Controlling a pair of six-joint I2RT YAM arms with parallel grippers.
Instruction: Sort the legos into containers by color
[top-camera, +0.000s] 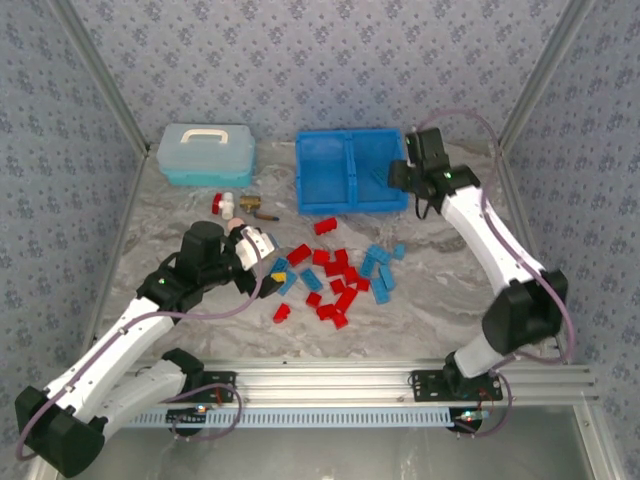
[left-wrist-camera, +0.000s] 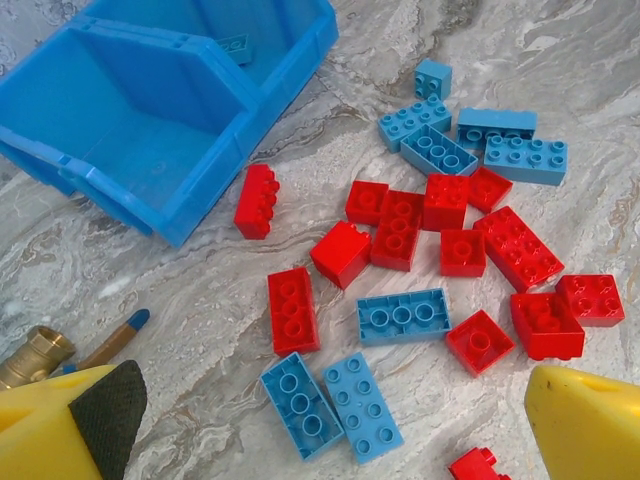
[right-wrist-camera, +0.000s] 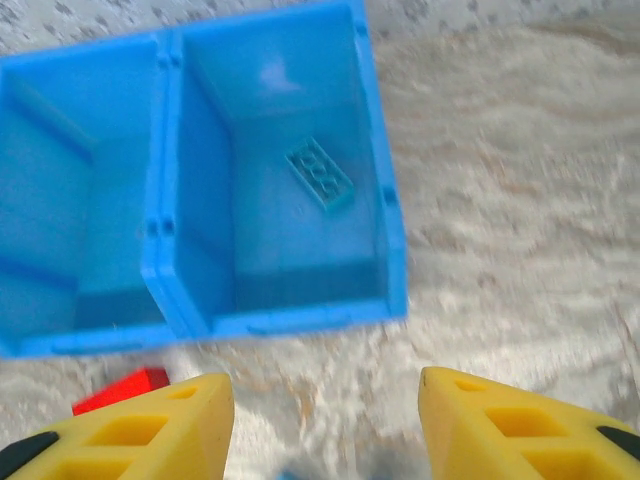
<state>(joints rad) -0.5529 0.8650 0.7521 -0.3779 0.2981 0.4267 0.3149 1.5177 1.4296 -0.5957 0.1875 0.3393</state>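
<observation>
Legos (left-wrist-camera: 397, 228) lie scattered beside the blue bin (right-wrist-camera: 160, 250), one blue brick (right-wrist-camera: 320, 175) in its right compartment. Left gripper (left-wrist-camera: 330, 432) and right gripper (right-wrist-camera: 325, 420) gape empty; light, rigid bricks likely pinch best across flat sides.

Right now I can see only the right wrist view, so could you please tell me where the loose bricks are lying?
Observer: The bricks, red and blue mixed, lie scattered on the table just in front of the bin.
Operator: Thank you. What is the left claw doing?
Observer: The left claw hangs open over the left side of that pile, with nothing between its fingers.
Operator: Is anything else on the table near the bin?
Observer: A white-handled pale-blue case stands to the left of the bin.
</observation>
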